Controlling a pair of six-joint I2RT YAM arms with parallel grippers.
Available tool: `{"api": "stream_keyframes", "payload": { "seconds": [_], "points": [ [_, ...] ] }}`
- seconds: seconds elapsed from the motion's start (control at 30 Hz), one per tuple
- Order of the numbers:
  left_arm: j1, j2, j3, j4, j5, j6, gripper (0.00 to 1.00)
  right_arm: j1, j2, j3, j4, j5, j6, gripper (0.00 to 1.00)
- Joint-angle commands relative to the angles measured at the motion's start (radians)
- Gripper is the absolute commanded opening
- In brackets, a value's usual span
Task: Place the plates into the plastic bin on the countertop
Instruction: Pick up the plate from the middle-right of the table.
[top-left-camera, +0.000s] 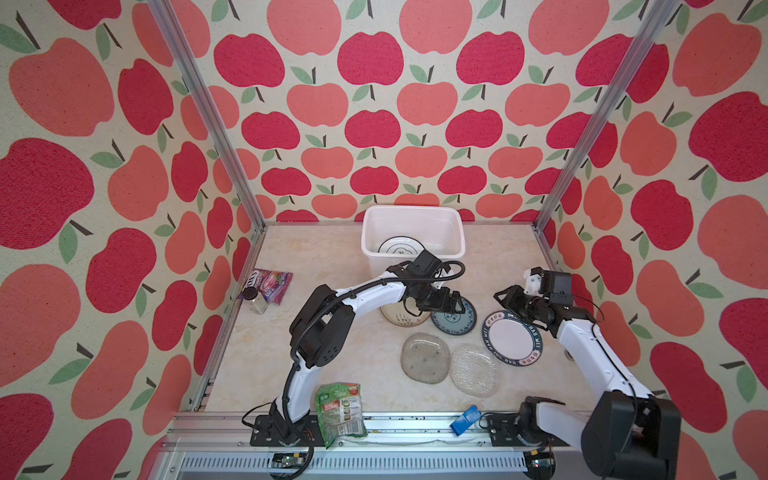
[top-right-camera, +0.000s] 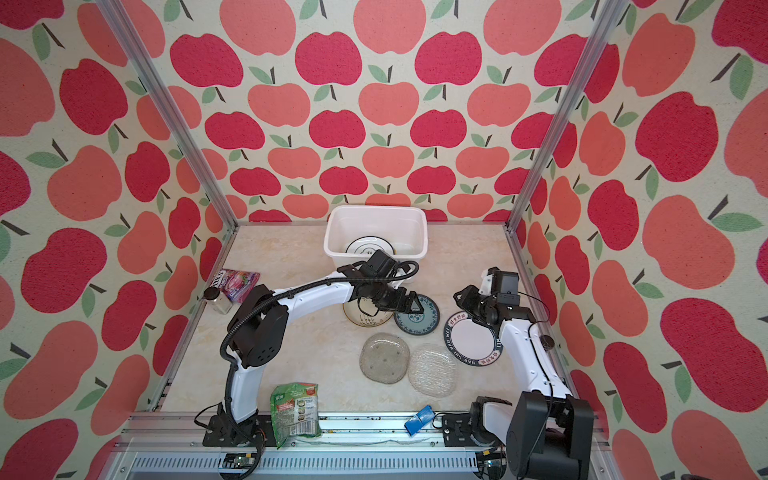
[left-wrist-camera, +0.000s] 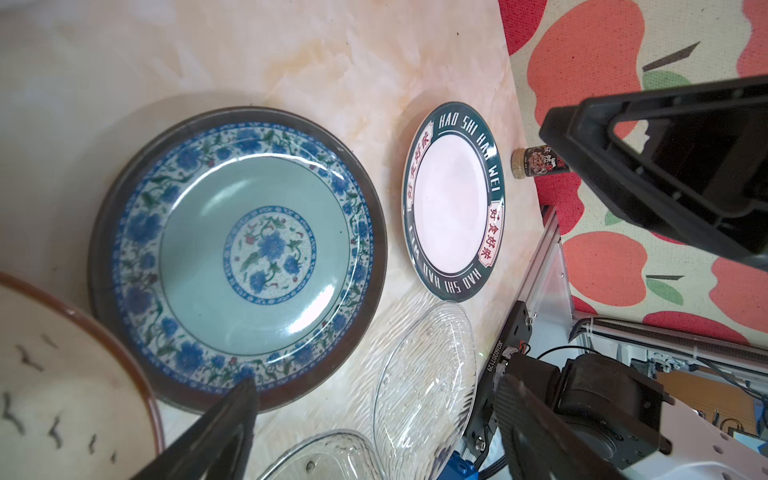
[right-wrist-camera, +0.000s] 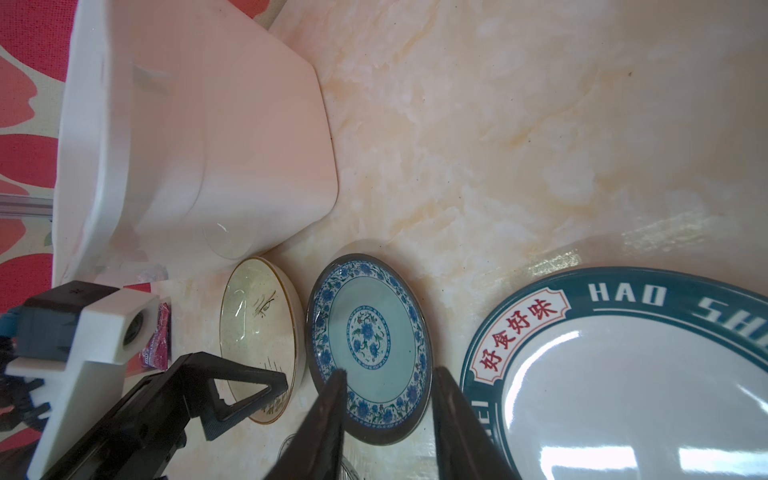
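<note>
Both top views: my left gripper (top-left-camera: 457, 305) hangs spread wide and empty over the blue patterned round plate (top-left-camera: 453, 325). A white dark-rimmed plate (top-left-camera: 399, 247) lies inside the white plastic tub (top-left-camera: 411, 209). Left wrist: the blue plate rests flat on the beige marbled countertop (left-wrist-camera: 332, 62). Right wrist: my right gripper (right-wrist-camera: 390, 372) stands parted, holding nothing, near the teal-rimmed lettered plate (right-wrist-camera: 623, 395).

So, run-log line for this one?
left gripper: open over blue patterned plate; right gripper: open near lettered-rim plate; plastic bin: white plate inside; outside: cream plate, grey glass plate, clear glass plate

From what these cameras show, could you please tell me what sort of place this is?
Probably a staged robot test cell: aluminium rails frame the marble-patterned countertop, and apple-print walls enclose it.
</note>
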Motion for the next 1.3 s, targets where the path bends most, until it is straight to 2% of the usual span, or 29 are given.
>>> {"api": "stream_keyframes", "payload": {
  "seconds": [0.0,0.2,0.5,0.73,0.93,1.27],
  "points": [
    [-0.02,0.052,0.088,0.0,0.049,0.004,0.88,-0.021,-0.013,-0.02,0.024,-0.045,0.005,0.36],
    [-0.068,0.135,0.201,-0.049,0.066,-0.014,0.82,-0.054,-0.038,-0.009,0.003,-0.046,0.0,0.36],
    [-0.139,0.207,0.298,-0.112,0.056,-0.036,0.8,-0.098,-0.036,-0.026,0.013,-0.093,-0.001,0.35],
    [-0.155,0.286,0.395,-0.187,0.049,-0.061,0.77,-0.115,-0.058,-0.034,0.016,-0.098,-0.001,0.34],
    [-0.166,0.341,0.436,-0.192,0.047,-0.115,0.74,-0.195,-0.129,-0.038,0.01,-0.105,-0.001,0.33],
    [-0.18,0.432,0.562,-0.259,0.027,-0.144,0.73,-0.269,-0.125,-0.053,0.023,-0.177,-0.004,0.33]
  ]
}}
